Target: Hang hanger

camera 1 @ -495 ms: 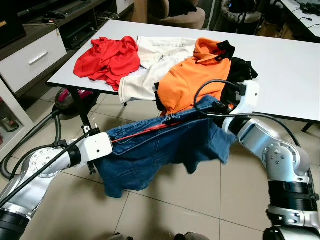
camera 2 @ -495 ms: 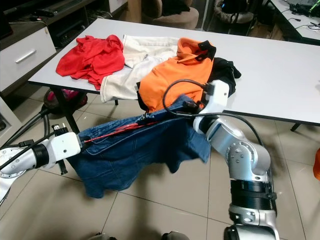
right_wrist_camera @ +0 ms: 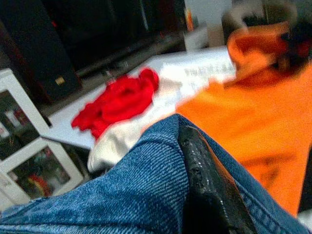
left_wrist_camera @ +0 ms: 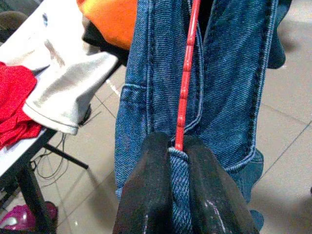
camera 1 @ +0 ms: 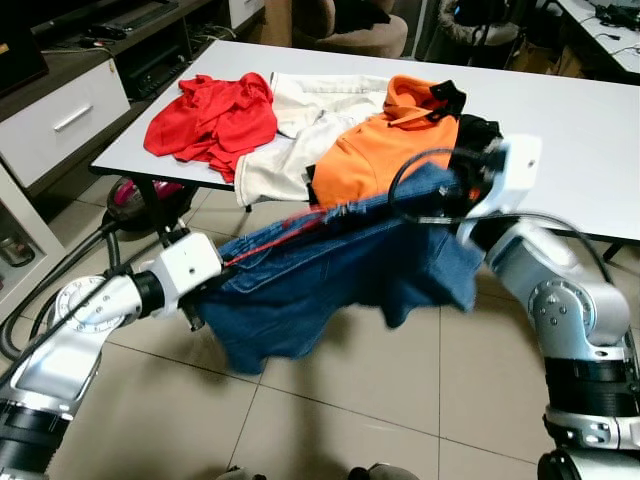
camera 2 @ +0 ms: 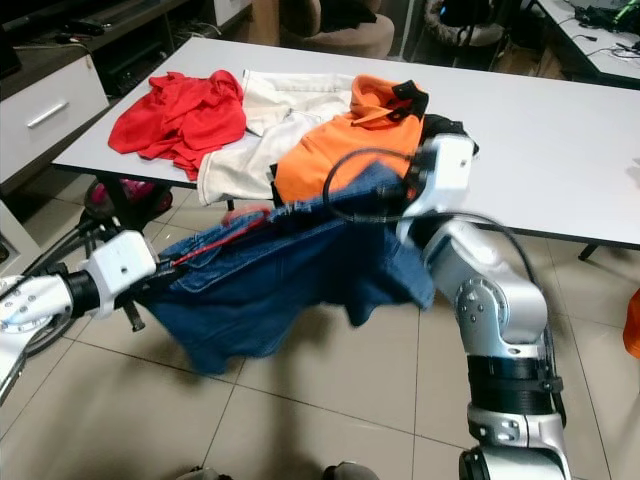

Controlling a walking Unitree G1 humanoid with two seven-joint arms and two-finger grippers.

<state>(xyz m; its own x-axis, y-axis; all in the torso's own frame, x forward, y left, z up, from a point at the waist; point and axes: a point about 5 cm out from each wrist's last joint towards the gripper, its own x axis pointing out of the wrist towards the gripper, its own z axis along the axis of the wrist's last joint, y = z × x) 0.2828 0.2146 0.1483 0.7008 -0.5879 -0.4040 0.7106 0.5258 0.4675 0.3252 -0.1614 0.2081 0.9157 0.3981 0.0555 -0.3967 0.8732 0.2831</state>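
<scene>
blue denim jeans (camera 1: 330,290) on thin red plastic hanger (left_wrist_camera: 185,83): we pinch one end in our left gripper (left_wrist_camera: 178,161) and the far end in our right gripper (right_wrist_camera: 204,190), keeping them spread.

No text, label, brand or number can be read anywhere.

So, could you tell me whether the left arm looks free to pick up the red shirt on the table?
Probably not: the left gripper is shut on the jeans and red hanger.

You've got the red hanger (left_wrist_camera: 185,83) up in the air, thin and ribbed, tilted, running along the waistband of blue jeans (camera 1: 330,290) draped over it, legs hanging down.
</scene>
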